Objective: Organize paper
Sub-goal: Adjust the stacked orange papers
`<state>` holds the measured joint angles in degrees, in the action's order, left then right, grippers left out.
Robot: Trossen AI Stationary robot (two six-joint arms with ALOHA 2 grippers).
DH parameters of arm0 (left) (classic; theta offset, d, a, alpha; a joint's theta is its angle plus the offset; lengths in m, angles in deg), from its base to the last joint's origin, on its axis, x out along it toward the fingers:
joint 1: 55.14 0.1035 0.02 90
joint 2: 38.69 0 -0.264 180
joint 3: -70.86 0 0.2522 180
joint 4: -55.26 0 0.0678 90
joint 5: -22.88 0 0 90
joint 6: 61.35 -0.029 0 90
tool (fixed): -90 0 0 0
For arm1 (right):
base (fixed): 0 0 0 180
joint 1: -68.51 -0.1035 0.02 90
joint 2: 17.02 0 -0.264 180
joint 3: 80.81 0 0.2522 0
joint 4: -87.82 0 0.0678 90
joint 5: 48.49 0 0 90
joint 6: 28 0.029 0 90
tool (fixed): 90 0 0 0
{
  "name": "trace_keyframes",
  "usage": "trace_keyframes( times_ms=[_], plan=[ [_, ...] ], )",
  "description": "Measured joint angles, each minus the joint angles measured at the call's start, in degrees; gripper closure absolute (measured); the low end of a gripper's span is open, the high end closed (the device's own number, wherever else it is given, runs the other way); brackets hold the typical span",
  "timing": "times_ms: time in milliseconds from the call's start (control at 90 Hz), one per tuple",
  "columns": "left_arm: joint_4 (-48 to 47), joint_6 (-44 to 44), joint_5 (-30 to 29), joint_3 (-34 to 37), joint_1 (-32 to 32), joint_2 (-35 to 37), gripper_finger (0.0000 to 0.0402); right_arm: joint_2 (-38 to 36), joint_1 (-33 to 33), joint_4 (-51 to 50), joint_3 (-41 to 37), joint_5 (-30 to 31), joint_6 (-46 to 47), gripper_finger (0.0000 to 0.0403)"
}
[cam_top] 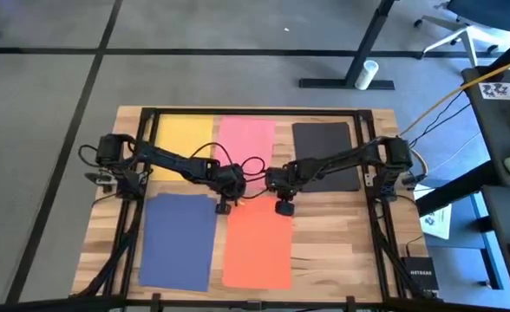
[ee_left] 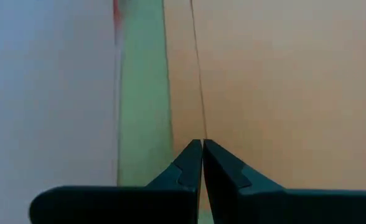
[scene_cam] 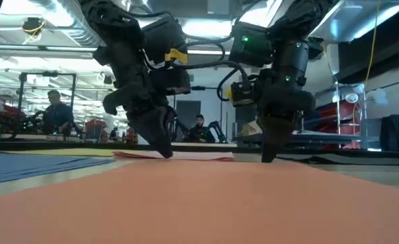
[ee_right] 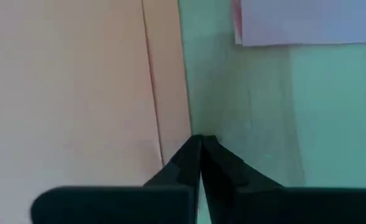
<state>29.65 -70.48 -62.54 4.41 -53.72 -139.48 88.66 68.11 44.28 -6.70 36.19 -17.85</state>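
Note:
Five paper sheets lie flat on the wooden table (cam_top: 342,234): yellow (cam_top: 183,137), pink (cam_top: 245,139) and black (cam_top: 326,156) along the far side, navy blue (cam_top: 179,238) and orange (cam_top: 257,244) nearer. Both grippers are shut and point down at the orange sheet's far end. My left gripper (cam_top: 223,206) stands at its far left corner, my right gripper (cam_top: 284,208) at its far right corner. In the low view the left gripper (scene_cam: 167,154) and the right gripper (scene_cam: 267,159) reach down to the orange sheet (scene_cam: 199,203). My left gripper sets its shut fingertips (ee_left: 194,152) from above on the orange sheet just inside its left edge (ee_left: 180,124), near the far corner. The sheet lies flat on the table. My right gripper sets its shut fingertips (ee_right: 192,149) from above at the orange sheet's right edge (ee_right: 182,112), near the far corner. The sheet stays flat there.
A black rail frame (cam_top: 255,111) runs round the table. A small black box (cam_top: 415,273) sits at the near right corner. A strip of bare wood (ee_left: 142,112) separates the navy and orange sheets. People sit in the room behind (scene_cam: 53,112).

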Motion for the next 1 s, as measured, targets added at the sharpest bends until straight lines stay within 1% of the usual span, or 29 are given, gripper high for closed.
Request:
trace_keyframes(
  times_ms=[444,1000],
  plan=[
    [-0.03,2.88,1.0,0.0,-1.6,0.0,0.0402,0.02,0.0,-0.02,-0.04,-1.39,-0.09,0.0403],
    [-1.33,8.71,1.03,0.0,-3.73,0.0,0.0402,0.02,-0.04,-0.24,-0.04,-0.05,-3.46,0.0403]
  ],
)
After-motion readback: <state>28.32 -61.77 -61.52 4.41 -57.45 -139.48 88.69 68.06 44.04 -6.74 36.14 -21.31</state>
